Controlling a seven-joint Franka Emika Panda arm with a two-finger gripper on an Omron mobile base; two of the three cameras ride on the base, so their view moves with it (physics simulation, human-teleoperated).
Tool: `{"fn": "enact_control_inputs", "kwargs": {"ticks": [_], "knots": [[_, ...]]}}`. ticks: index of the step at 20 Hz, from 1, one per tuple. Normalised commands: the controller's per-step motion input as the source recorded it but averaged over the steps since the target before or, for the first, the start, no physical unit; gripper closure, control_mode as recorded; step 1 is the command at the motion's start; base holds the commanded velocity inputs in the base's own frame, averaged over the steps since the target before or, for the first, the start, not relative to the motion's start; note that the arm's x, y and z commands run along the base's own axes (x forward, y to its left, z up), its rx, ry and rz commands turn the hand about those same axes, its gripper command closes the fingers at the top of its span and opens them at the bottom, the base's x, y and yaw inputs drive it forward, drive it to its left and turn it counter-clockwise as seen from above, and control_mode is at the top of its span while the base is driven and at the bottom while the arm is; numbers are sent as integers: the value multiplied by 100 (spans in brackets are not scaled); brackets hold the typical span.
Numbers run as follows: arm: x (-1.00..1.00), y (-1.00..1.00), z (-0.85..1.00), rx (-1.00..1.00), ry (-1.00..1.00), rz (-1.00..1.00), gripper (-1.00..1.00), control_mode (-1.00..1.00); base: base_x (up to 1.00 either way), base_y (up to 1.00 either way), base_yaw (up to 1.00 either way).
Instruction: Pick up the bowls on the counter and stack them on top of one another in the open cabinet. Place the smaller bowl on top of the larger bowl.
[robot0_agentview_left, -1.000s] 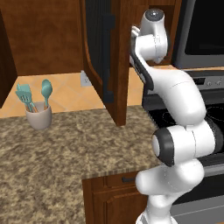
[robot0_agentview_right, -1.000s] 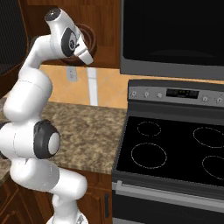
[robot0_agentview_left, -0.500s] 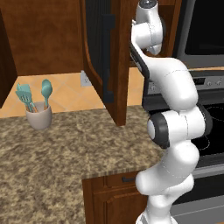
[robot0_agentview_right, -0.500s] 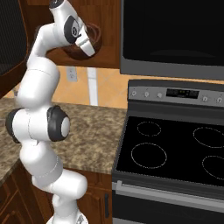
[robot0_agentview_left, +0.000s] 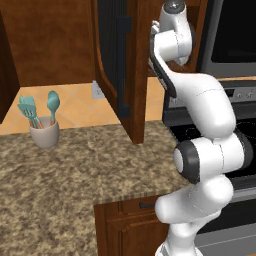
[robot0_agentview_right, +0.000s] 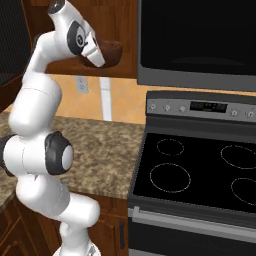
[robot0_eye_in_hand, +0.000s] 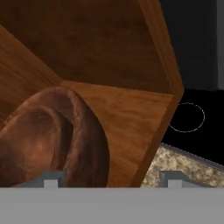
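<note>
Gripper: the gripper (robot0_eye_in_hand: 109, 179) has a dark finger tip (robot0_eye_in_hand: 51, 179) at seven o'clock and another at five o'clock of the hand view, set wide apart; whether they clamp anything cannot be told from these pictures.
Bowls: two dark reddish-brown wooden bowls (robot0_eye_in_hand: 52, 140), the smaller nested in the larger, sit just beyond the left finger tip, their rounded bodies towards eight o'clock of the hand view. In the right base view they show beside the hand, raised high at eleven o'clock.
Arm: the white arm (robot0_agentview_left: 200, 150) rises from five o'clock of the left base view and reaches up to one o'clock.
Counter: the speckled granite counter (robot0_agentview_left: 75, 170) spreads towards eight o'clock of the left base view; a strip of it lies at five o'clock of the hand view.
Utensil cup: a white cup (robot0_agentview_left: 44, 135) with teal utensils stands on the counter at nine o'clock.
Open cabinet: the cabinet's wooden floor (robot0_eye_in_hand: 127, 118) lies beyond the bowls; its door (robot0_agentview_left: 120, 65) with a dark bar handle stands open at twelve o'clock.
Stove: the black stovetop (robot0_agentview_right: 200, 175) lies at four o'clock of the right base view.
</note>
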Motion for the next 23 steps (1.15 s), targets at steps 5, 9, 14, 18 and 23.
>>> {"fn": "enact_control_inputs", "kwargs": {"ticks": [5,9,14,18,23], "knots": [[-100,-68,-72,9,-33,0,-100,-100,0,0,0],[-100,-68,-100,2,-17,0,-100,-100,0,0,0],[-100,-30,-100,-4,-2,0,-100,-100,0,0,0],[-100,-15,-100,-17,-17,0,-100,-100,0,0,0],[-85,0,-100,-66,-36,17,-100,-100,0,0,0]]}}
